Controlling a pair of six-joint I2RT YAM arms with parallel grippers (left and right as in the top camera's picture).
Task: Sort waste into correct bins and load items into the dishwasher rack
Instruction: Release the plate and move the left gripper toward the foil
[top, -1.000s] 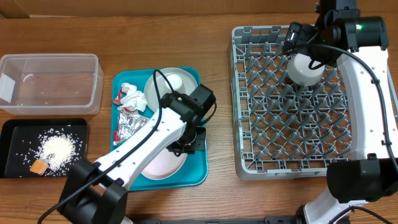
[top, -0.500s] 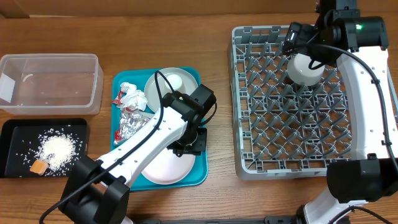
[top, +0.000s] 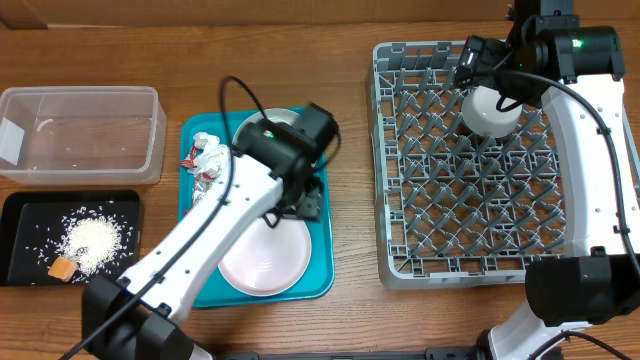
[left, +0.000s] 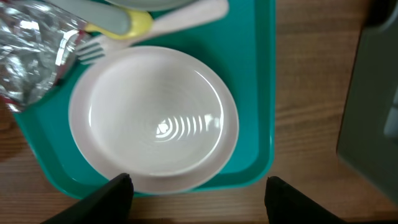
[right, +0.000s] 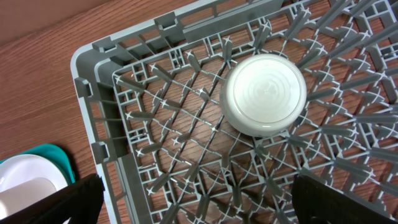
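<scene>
A pinkish white plate (left: 155, 118) lies flat on the teal tray (left: 258, 93). My left gripper (left: 202, 200) hovers open over it with nothing between the fingers. Crumpled foil (left: 31, 56), a pale fork (left: 93, 48) and a yellow spoon (left: 140, 25) lie just beyond the plate. A napkin (top: 210, 153) sits at the tray's back left, and my arm partly hides the grey-green plate (top: 290, 118). In the dishwasher rack (top: 400, 200) a white bowl (right: 264, 93) stands upside down at the back. My right gripper (right: 199, 202) hangs open above the rack beside it.
The clear tub (top: 80, 130) stands at the back left. In front of it, the black tray (top: 20, 250) holds rice (top: 95, 240) and an orange cube (top: 62, 267). Bare wood separates the teal tray from the rack.
My left gripper has opened, let go of the pinkish plate and drawn back and up. The plate now lies flat on the teal tray. The right arm has not moved.
</scene>
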